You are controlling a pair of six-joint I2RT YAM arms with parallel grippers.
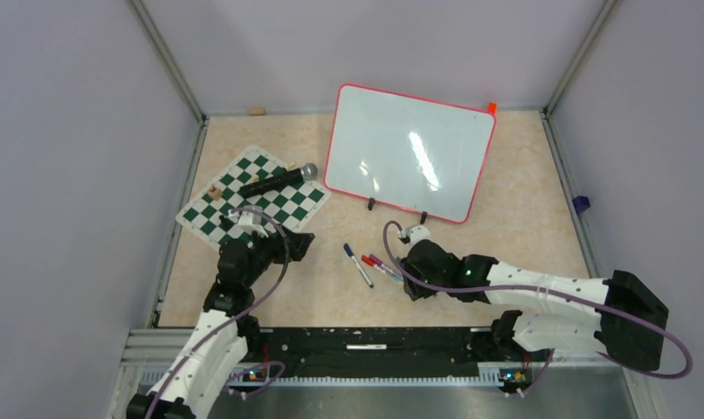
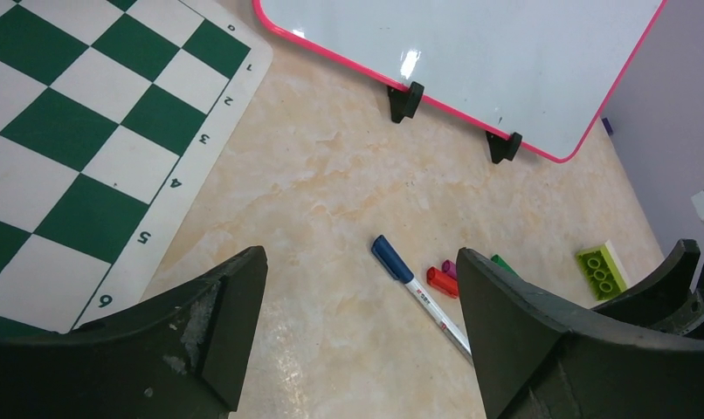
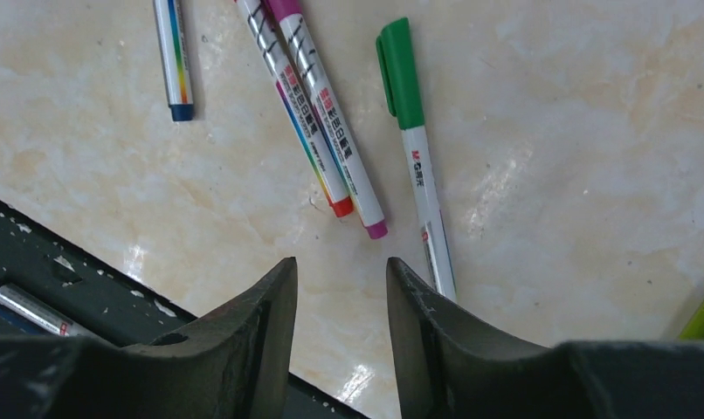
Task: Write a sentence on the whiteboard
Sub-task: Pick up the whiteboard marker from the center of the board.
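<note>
The chess mat (image 2: pixel 60 148) carries the digits 2 to 6 along its white border. The green-capped marker (image 3: pixel 414 148) bears a small logo that seems to read "M&G". The red-ended marker (image 3: pixel 300 131) and the magenta-ended marker (image 3: pixel 331 131), lying side by side, have Chinese print too small to read.

The whiteboard (image 1: pixel 410 153) sits at the far middle of the bench (image 1: pixel 523 218), just right of the mat and skewed to the bench edge. It is glossy white with glare streaks, a thin pink-red frame, rounded corners and black feet (image 2: pixel 404 100).

The left jaws stand wide apart above the bench, gripping nothing, with a blue-capped marker (image 2: pixel 418 292) lying ahead of them to the right. The right jaws are partly closed with a clear gap, holding nothing, just short of the marker ends.
</note>
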